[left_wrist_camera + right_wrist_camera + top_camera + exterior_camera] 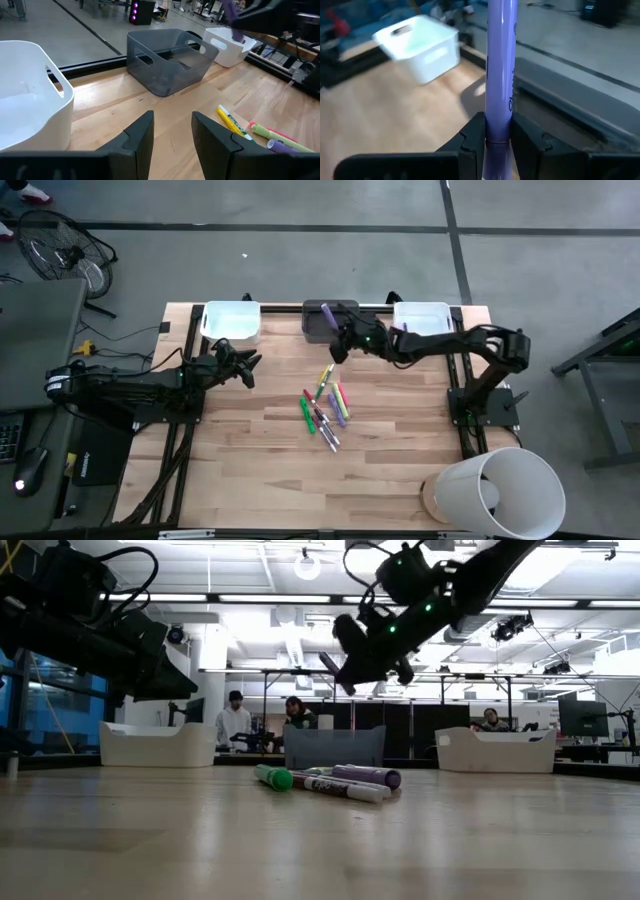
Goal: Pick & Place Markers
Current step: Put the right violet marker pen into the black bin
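Several markers (325,405) in green, yellow, pink and purple lie loose in a small pile mid-table, also seen in the low view (330,780). My right gripper (342,338) reaches in from the right, shut on a purple marker (327,313) whose far end hangs over the grey bin (345,308) at the far edge. My left gripper (247,366) waits open at the left, near the left white bin (232,322), with nothing between its fingers (142,135). My right gripper pinches the purple marker near one end (498,127) between its two fingers (475,132). The marker runs along the fingers and sticks out well past their tips. It is lifted clear of the table, its free end (325,308) over the grey bin.
A second white bin (421,320) stands at the far right next to the grey one. A large white cylinder (500,490) lies at the table's near right corner. Bare wood lies between the marker pile and the near edge. People stand in the room behind (235,720).
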